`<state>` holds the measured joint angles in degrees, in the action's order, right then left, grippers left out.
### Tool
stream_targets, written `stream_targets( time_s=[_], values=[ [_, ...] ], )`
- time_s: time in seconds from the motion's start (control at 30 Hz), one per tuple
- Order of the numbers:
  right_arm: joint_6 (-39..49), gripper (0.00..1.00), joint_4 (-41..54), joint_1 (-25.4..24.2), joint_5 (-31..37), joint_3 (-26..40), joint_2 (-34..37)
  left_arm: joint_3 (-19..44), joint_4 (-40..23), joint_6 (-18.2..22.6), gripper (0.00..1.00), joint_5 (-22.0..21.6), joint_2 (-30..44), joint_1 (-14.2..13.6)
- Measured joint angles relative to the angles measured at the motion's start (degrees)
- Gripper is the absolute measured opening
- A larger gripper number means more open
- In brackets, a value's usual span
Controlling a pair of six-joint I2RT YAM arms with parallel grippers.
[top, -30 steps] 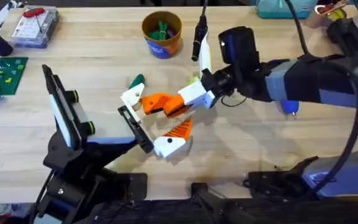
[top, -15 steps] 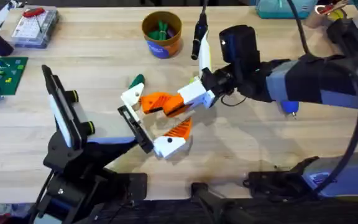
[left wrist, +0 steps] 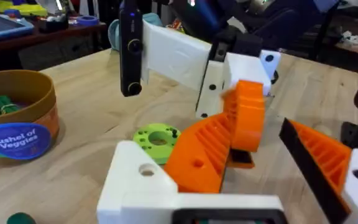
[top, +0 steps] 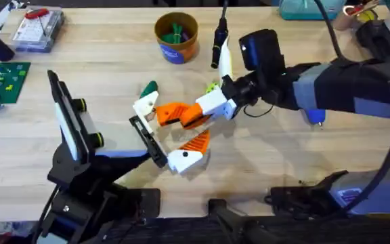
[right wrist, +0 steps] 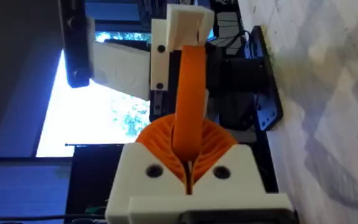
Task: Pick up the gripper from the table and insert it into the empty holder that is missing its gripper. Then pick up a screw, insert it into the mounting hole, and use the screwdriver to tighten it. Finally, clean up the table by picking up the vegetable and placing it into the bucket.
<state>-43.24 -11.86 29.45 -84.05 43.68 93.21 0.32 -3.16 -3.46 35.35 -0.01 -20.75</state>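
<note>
My right gripper (top: 179, 115) is shut on the gripper (top: 145, 107), a white block with an orange wedge (right wrist: 190, 93), clamped by its wedge between the orange pads. Its white base (left wrist: 143, 180) hangs just beside the far end of the holder (top: 147, 141), the black bar on my left arm. My left gripper (top: 175, 135) is open, its one mounted finger (top: 187, 154) standing at the bar's near end. The dark-green vegetable (top: 149, 88) lies on the table just beyond the held piece. The bucket (top: 176, 35) stands at the back. The blue screwdriver (top: 315, 116) pokes out from under my right arm.
A lime-green disc (top: 212, 88) lies under my right wrist. At the far left are a clear box with a red tool (top: 36, 27) and a green circuit board (top: 2, 81). The bucket (left wrist: 14, 124) holds green toy vegetables.
My right gripper and the held piece have shifted a few pixels to the right. Nothing else has moved.
</note>
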Motion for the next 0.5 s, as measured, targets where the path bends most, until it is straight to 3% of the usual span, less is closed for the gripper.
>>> stream_targets(
  time_s=[0.5],
  values=[
    [2.6, 0.016, 0.5, 0.0, 0.0, 0.0, -2.5, 0.0, 0.0, 0.0, 0.991, 0.0, 0.0, 0.0]
  ],
)
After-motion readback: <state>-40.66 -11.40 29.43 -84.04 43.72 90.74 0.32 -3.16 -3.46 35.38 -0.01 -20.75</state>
